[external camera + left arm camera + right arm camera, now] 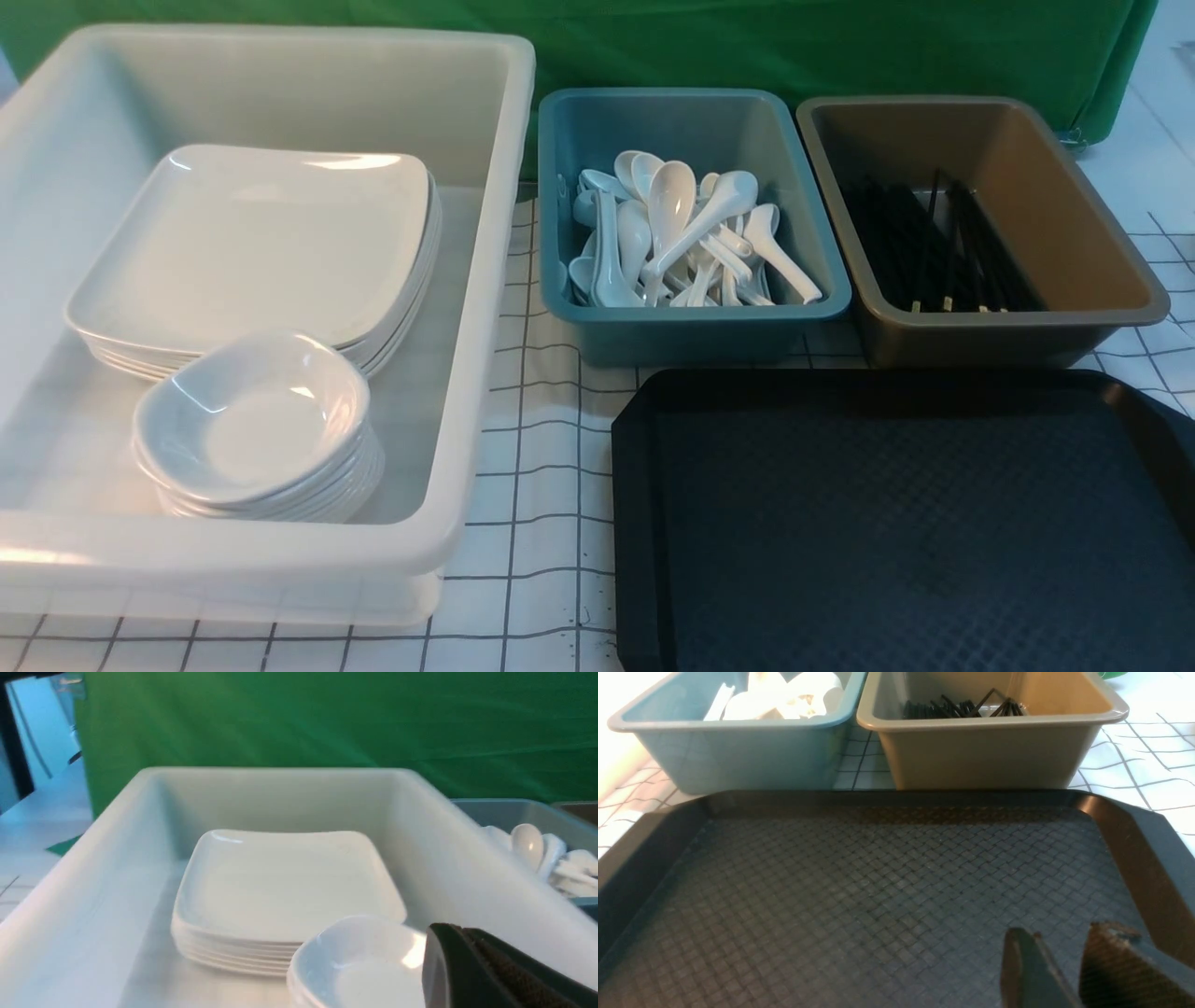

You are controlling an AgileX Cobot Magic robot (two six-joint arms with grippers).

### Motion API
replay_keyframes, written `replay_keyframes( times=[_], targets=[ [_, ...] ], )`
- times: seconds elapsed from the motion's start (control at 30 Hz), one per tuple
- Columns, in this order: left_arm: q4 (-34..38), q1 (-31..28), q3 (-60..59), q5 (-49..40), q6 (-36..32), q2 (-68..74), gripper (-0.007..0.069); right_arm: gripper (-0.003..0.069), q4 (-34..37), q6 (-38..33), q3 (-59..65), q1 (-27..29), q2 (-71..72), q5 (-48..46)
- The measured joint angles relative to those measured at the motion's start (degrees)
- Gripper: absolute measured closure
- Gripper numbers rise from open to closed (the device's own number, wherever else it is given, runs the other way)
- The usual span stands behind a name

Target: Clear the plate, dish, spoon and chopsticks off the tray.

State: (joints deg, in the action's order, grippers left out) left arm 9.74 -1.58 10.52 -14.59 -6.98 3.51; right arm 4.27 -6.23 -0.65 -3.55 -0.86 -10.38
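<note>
Now | tray [896, 523] bare | left end effector [467, 961] closed, holding nothing | right end effector [1059, 956] partly open, holding nothing

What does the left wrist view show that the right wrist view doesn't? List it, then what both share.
Only the left wrist view: the white tub with the stacked plates and dishes, plus the shut left hand. Only the right wrist view: the empty black tray, the chopsticks in the brown tub, and the open right hand. Both: the teal tub of spoons.
</note>
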Motion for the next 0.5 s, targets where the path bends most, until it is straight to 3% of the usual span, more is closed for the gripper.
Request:
replay_keyframes(
  times=[0.2,0.5],
  targets=[
    [-0.66,-1.83,-7.87,0.07,0.58,-3.25,0.062,0.0419,0.0,0.0,0.0,0.0,0.0,0.0],
    [-8.66,0.09,-10.84,1.01,12.2,-3.53,0.0619,0.0419,0.0,0.05,0.0,0.0,0.0,0.0]
  ],
)
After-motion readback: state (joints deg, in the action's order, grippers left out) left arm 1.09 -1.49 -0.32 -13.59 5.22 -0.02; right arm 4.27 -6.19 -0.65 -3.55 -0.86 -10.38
